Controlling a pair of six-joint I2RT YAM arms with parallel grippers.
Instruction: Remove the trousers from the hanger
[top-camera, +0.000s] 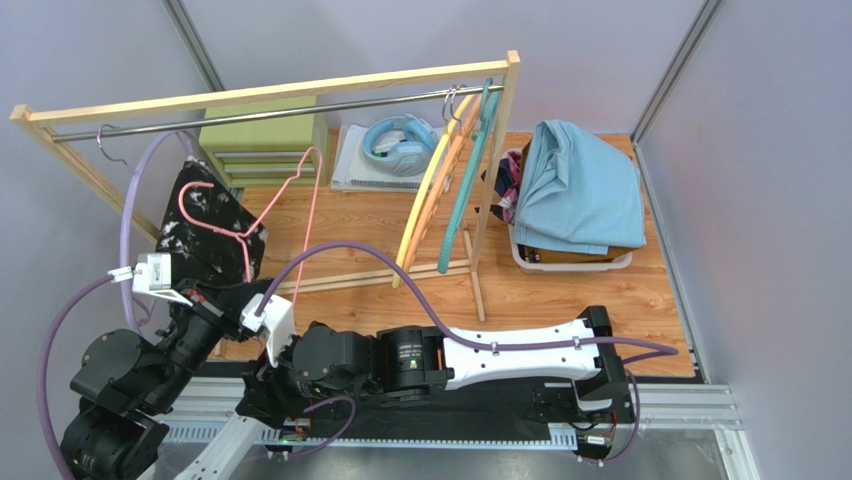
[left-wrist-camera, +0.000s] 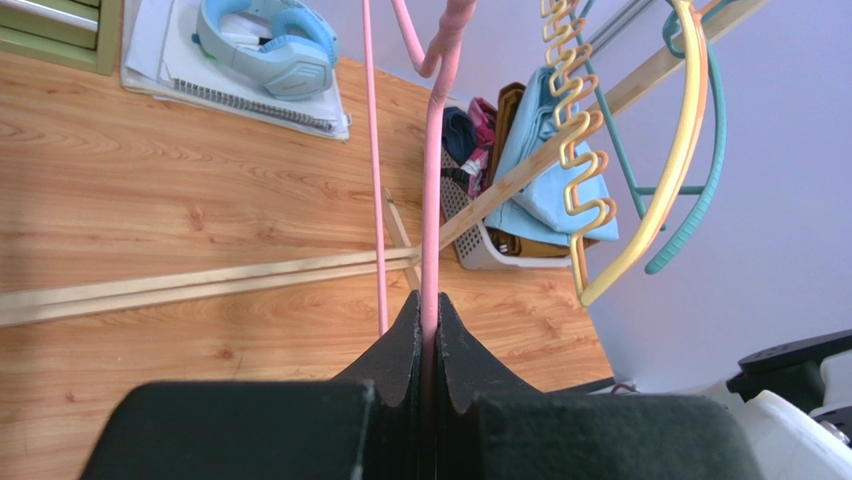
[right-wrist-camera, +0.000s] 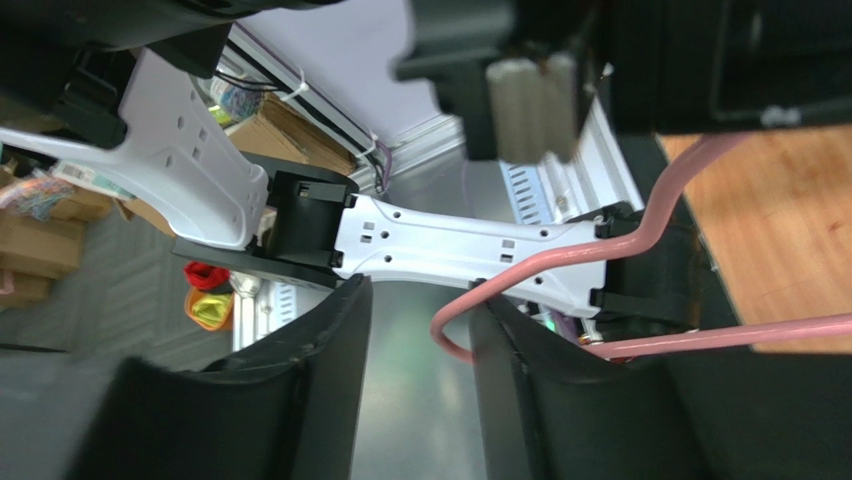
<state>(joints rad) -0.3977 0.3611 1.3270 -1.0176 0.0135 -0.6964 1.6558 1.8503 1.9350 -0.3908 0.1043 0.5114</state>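
Note:
Black trousers with white speckles (top-camera: 205, 225) hang on a purple hanger at the left, under the wooden rack. My left gripper (left-wrist-camera: 430, 308) is shut on one pink rod of another hanger (left-wrist-camera: 432, 200). In the right wrist view the hanger's bent corner (right-wrist-camera: 452, 335) lies between the fingers of my right gripper (right-wrist-camera: 420, 300), which stand apart, and the bend rests against the right finger (right-wrist-camera: 520, 350). Light blue trousers (top-camera: 585, 190) top a pile in the white basket (top-camera: 570, 264). Navy (left-wrist-camera: 458, 132), pink floral (left-wrist-camera: 484, 120) and brown (left-wrist-camera: 511, 105) ones show behind them.
A wooden clothes rack (top-camera: 270, 95) with a metal rail spans the back. Yellow (top-camera: 425, 205) and teal (top-camera: 465, 190) empty hangers hang at its right end. A green drawer box (top-camera: 262, 140) and blue headphones (top-camera: 400, 140) on a notebook sit behind the rack.

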